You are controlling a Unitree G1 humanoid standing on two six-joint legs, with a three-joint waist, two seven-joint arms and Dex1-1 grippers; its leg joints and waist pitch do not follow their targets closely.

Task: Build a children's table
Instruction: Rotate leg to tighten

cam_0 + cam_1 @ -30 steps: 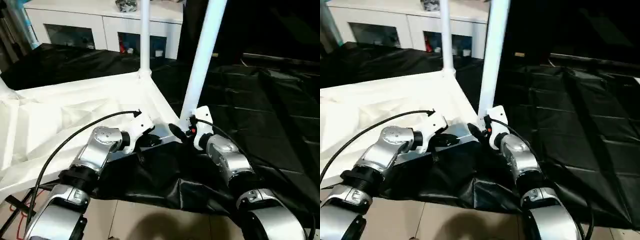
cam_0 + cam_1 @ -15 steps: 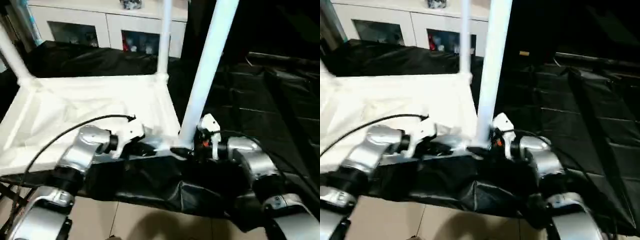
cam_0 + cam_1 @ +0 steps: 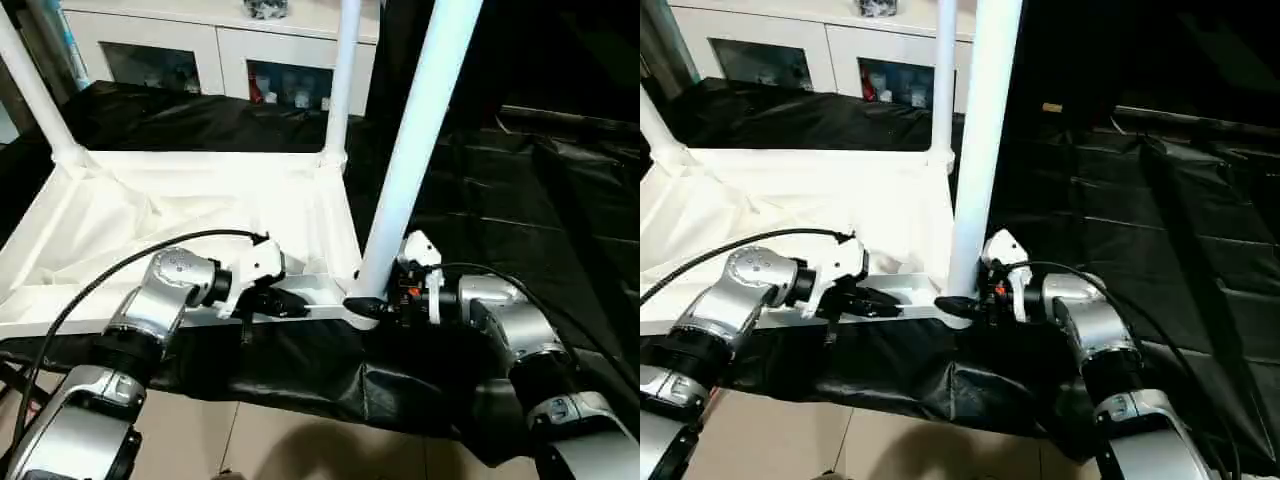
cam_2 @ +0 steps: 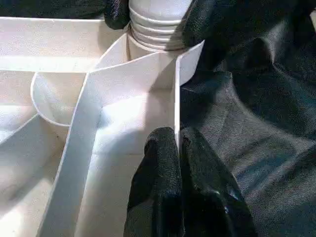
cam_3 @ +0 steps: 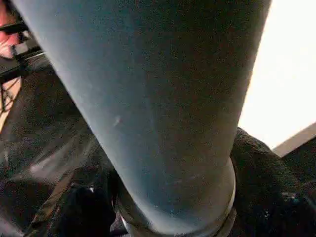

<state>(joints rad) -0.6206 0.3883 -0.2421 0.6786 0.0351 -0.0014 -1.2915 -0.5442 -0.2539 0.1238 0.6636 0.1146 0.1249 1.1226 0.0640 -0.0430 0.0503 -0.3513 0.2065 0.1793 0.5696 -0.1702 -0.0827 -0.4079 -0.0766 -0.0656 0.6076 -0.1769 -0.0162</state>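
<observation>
Tabletop (image 3: 200,210) upside down, 3 legs upright, left claw (image 4: 177,148) pinching rim, right claw (image 3: 375,305) clenching nearest leg (image 3: 415,150).

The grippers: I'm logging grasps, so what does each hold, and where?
Left gripper pinches the tabletop's near edge wall; right gripper grips the near leg at its base.

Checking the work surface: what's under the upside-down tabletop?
Black sheeting lies under the tabletop, spreading out past its edges and draping over the front. Whatever supports the sheeting is covered. Tan floor shows below the front.
</observation>
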